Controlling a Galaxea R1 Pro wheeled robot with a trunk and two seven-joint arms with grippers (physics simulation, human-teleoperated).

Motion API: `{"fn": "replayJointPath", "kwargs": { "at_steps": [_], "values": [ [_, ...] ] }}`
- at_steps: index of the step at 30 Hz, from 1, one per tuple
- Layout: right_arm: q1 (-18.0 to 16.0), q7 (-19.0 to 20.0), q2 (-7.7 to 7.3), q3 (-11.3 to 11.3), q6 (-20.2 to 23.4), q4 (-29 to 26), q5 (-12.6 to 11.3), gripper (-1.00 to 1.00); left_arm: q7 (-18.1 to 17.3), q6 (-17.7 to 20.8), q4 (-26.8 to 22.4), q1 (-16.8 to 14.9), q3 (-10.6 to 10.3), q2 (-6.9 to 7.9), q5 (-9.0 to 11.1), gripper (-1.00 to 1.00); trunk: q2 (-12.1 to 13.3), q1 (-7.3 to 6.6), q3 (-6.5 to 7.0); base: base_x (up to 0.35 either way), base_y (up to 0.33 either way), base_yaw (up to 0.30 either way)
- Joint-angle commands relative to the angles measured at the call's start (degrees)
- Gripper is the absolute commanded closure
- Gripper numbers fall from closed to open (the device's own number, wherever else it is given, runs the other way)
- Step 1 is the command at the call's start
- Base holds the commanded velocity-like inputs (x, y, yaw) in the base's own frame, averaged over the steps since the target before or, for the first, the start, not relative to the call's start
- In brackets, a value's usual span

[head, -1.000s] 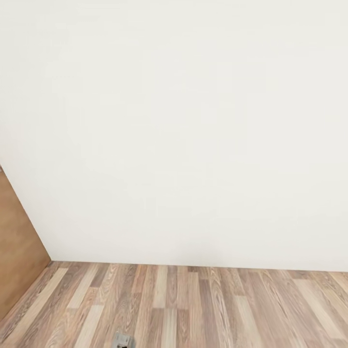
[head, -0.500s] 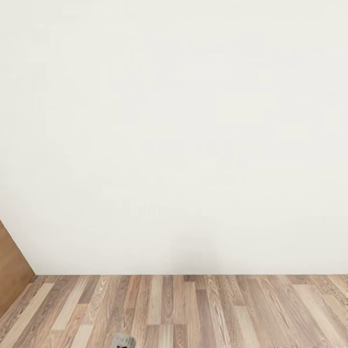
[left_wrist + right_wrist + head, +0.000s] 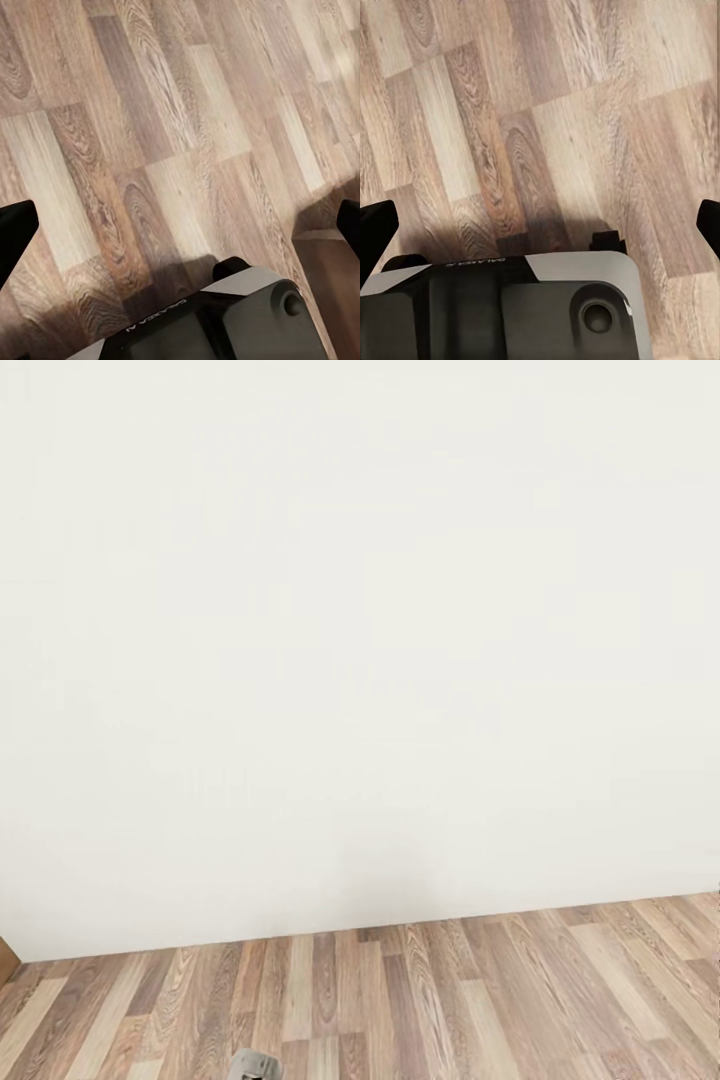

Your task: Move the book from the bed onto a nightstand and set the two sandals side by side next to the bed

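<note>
White wall [image 3: 360, 640] and wood-plank floor [image 3: 400, 1000] ahead; left claw [image 3: 180, 225] and right claw [image 3: 540, 225] both spread, empty. Transit step, I'd say; next, find the bed.

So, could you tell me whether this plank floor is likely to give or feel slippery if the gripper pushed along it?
The floor looks like hard wood planks, flat with tight seams, so it probably would not give. Its surface appears smooth with no raised edges, so things would likely slide fairly freely, though friction cannot be seen.
</note>
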Motion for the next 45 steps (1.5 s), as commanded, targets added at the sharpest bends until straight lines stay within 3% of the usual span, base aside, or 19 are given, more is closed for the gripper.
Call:
{"fn": "replayJointPath", "kwargs": {
  "at_steps": [1, 45],
  "values": [
    [0.0, 0.3, 0.01, -0.5, 0.1, -0.1, 0.6, -1.00, -0.1, -0.2, 0.0, -0.1, 0.0, 0.02, 0.0, -1.00, -0.1, 0.04, -0.13, 0.095, 0.000, -0.055],
    [0.0, 0.3, 0.03, -0.5, 0.1, -0.1, 0.6, -1.00, -0.2, 0.0, 0.0, -0.1, 0.0, -0.07, 0.0, -1.00, -0.1, 0.04, -0.13, 0.316, 0.000, -0.002]
  ]
}}
